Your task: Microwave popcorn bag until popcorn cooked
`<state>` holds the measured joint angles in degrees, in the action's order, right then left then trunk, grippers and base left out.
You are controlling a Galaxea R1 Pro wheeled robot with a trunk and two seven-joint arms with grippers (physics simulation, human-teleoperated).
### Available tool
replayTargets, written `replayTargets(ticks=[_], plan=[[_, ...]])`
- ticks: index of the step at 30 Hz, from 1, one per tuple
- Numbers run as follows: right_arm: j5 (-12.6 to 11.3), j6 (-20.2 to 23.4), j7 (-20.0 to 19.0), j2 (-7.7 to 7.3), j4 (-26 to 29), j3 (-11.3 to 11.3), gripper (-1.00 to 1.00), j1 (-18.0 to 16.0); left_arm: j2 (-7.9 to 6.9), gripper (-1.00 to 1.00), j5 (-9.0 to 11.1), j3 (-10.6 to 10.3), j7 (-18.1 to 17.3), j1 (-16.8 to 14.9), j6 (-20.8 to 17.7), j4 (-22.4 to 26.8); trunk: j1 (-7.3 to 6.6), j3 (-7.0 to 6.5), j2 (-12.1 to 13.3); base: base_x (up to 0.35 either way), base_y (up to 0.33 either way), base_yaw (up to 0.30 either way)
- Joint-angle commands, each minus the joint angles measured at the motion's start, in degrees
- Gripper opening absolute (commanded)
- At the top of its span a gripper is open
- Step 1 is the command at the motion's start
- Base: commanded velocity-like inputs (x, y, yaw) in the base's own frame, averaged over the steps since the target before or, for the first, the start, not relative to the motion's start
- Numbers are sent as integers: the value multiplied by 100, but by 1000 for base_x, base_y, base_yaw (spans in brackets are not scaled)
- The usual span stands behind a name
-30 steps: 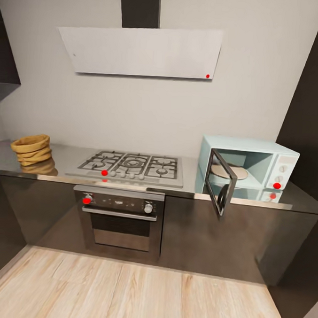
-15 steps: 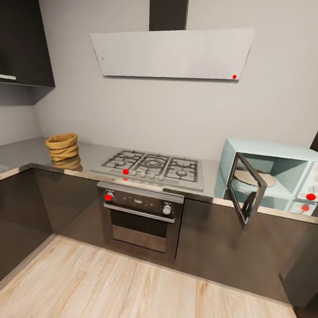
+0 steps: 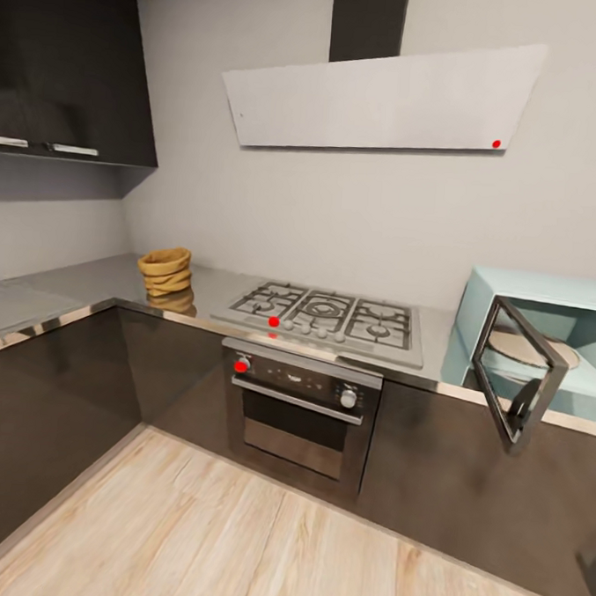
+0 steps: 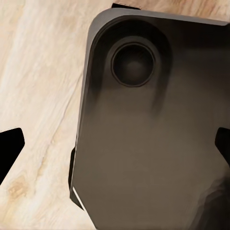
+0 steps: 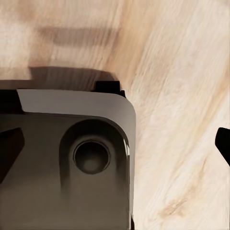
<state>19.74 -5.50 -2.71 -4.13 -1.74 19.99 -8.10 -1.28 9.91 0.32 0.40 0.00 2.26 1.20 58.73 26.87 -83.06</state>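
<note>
Head view findings: the popcorn bag [image 3: 166, 270] sits on the grey countertop [image 3: 69, 286] at the far left, close to the corner where the slab turns toward me, well apart from the microwave [image 3: 542, 341] at the far right. Between them lies a steel gas hob [image 3: 325, 317] with grates and a row of knobs, and below it a built-in oven [image 3: 302, 406] with a bar handle. The microwave's door [image 3: 515, 378] stands swung open over the counter edge, showing a pale round turntable plate [image 3: 529, 349] inside. An angled grey extractor hood [image 3: 381, 100] hangs on the wall above the hob. Dark wall cupboards [image 3: 65, 63] occupy the upper left. Wooden flooring [image 3: 231, 532] lies between me and the dark cabinets.

Left wrist view: dark fingertips [image 4: 10, 149] at both edges, spread wide, nothing held; beneath them my dark base [image 4: 143, 143] and floorboards. Right wrist view: fingertips [image 5: 223, 142] likewise wide apart, empty, above my base [image 5: 67, 163] and the floor.
</note>
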Motion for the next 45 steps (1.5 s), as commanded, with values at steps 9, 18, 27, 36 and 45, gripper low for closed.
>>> replayTargets(ticks=[9,18,27,36,45], plan=[[39,-22,279,69,-19,48,100,-2,-1,100,36,-6,4,0,11,3,0,5,-3,0,0,279],[39,-22,262,59,-19,48,100,1,-4,100,36,-6,4,0,11,3,0,-7,-3,0,0,279],[39,-30,280,65,-19,48,100,1,-4,100,41,-1,4,0,14,6,0,-26,-3,0,0,279],[39,-30,280,62,-19,48,100,1,175,100,73,47,-47,0,11,267,0,-44,-3,0,0,279],[39,-30,272,62,-19,48,100,1,180,100,77,51,-49,0,11,263,0,-62,-3,0,0,279]])
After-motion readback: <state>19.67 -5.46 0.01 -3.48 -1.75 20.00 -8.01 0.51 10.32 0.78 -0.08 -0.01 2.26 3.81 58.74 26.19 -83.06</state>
